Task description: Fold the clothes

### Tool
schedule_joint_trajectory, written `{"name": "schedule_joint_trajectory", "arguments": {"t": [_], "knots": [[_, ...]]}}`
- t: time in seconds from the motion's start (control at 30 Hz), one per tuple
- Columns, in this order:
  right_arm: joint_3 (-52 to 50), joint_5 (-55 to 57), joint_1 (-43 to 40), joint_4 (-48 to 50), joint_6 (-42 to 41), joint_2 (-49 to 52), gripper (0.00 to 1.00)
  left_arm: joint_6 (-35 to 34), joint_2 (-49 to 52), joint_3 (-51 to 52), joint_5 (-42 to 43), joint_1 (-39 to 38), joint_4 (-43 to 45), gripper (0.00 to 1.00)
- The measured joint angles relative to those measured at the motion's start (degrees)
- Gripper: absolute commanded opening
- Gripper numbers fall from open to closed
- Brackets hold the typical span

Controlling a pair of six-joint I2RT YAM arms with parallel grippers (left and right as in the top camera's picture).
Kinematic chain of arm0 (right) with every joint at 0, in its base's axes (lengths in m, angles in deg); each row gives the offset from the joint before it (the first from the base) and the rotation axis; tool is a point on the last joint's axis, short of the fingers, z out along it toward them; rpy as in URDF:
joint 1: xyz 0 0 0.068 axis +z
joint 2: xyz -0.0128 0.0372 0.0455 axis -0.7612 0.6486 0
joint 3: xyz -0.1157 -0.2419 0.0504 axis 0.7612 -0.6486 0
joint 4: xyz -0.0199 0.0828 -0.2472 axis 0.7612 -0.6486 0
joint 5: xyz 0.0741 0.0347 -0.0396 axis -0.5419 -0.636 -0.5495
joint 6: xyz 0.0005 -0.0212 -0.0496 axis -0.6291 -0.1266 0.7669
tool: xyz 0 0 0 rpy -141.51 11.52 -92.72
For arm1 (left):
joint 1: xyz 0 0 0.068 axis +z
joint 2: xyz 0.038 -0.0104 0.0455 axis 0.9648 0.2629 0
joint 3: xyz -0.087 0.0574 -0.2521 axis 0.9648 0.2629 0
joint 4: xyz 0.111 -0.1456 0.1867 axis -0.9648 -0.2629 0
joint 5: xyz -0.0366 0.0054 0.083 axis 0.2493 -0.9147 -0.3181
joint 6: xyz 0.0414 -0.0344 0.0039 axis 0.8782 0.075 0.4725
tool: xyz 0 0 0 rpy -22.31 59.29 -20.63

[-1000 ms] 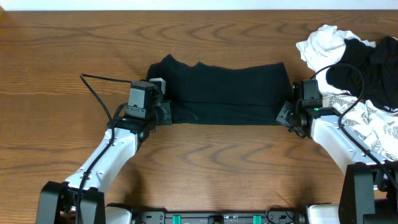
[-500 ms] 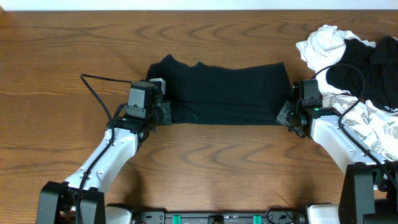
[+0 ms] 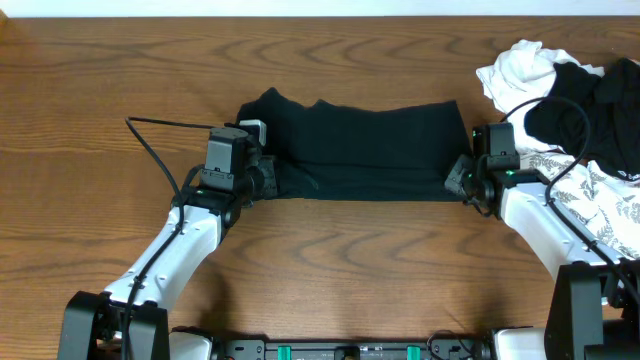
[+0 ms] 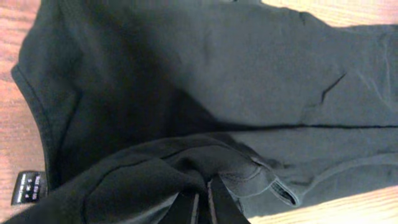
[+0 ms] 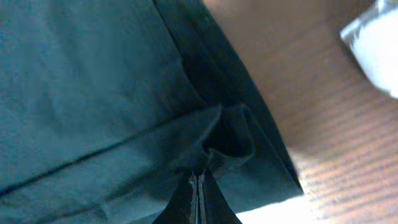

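Left end effector (image 4: 202, 202) & right end effector (image 5: 198, 190) both clamped on black garment (image 3: 360, 150) near-edge corners. Fabric's soft, floppy, so you grip corners, lift evenly or it bunches.

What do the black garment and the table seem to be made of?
Black garment: soft matte knit fabric, perhaps cotton jersey; it creases limply and shows stitched hems. Table: wood or a wood-look laminate, smooth with a slight sheen; curved grain lines show.

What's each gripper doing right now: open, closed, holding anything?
left gripper: closed, pinching a bunched fold at the near-left corner of the black garment.
right gripper: closed, pinching the garment's near-right corner.
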Motion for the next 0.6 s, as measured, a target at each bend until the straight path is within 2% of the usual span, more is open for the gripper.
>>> {"name": "schedule_joint_trajectory", "arguments": {"t": [0.6], "knots": [[0.3,0.7,0.0,9.4,0.0,0.0,0.01,0.0,0.0,0.0,-8.7,0.0,3.2,0.06]]}}
